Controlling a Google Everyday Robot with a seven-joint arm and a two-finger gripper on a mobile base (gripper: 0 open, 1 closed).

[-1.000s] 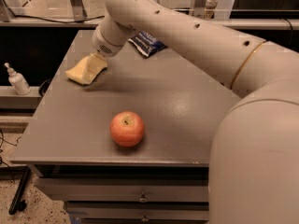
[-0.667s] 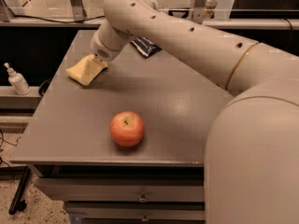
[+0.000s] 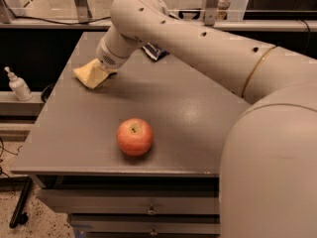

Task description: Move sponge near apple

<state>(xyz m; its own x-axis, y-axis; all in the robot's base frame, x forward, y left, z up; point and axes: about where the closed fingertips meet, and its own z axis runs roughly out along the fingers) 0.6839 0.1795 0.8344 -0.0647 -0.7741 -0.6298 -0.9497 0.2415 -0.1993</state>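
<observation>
The pale yellow sponge [image 3: 89, 74] lies on the grey table [image 3: 198, 118] at its back left. My gripper [image 3: 102, 68] is right over the sponge's right end, and the wrist hides where they meet. The red-orange apple [image 3: 134, 137] sits near the table's front edge, well in front of the sponge and a little to its right. My arm stretches from the right across the back of the table.
A blue and white packet [image 3: 154, 51] lies at the back of the table, partly under my arm. A white bottle [image 3: 18, 85] stands on a ledge left of the table. Drawers [image 3: 148, 209] sit below the front edge.
My arm has shifted left and lower onto the sponge. The sponge has shifted slightly right, and the apple stays where it was.
</observation>
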